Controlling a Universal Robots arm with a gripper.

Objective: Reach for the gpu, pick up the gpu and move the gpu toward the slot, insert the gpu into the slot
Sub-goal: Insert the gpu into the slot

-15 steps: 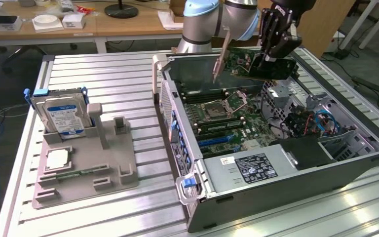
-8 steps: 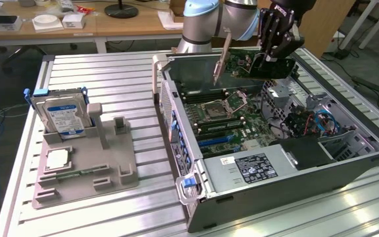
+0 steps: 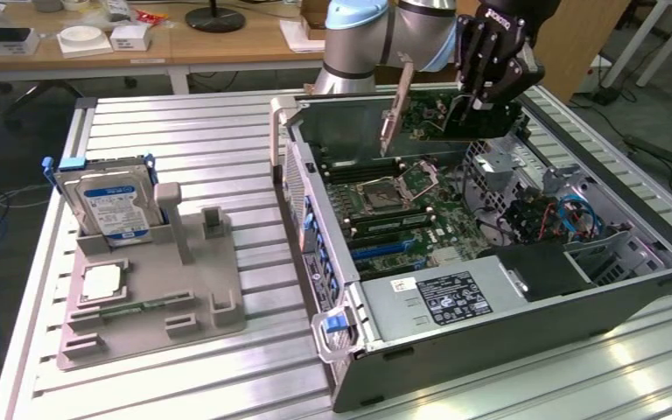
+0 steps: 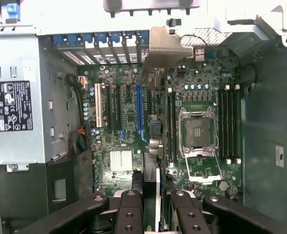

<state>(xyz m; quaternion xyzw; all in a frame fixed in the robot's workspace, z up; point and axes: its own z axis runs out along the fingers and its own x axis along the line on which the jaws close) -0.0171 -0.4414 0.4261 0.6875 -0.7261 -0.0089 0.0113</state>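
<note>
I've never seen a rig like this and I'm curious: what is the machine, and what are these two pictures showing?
It is a grey-and-blue jointed robot arm with a black fingered tool on its end. One picture comes from a camera standing off the arm; the other from a camera on its wrist, looking down into an open grey metal computer case. The tool grips a thin flat circuit card with a metal bracket, held above the green motherboard and its long narrow blue plastic slot. On the ribbed metal table beside the case, a grey plastic holder carries a silver hard drive with a blue-white label and a small square silver processor chip.
</note>
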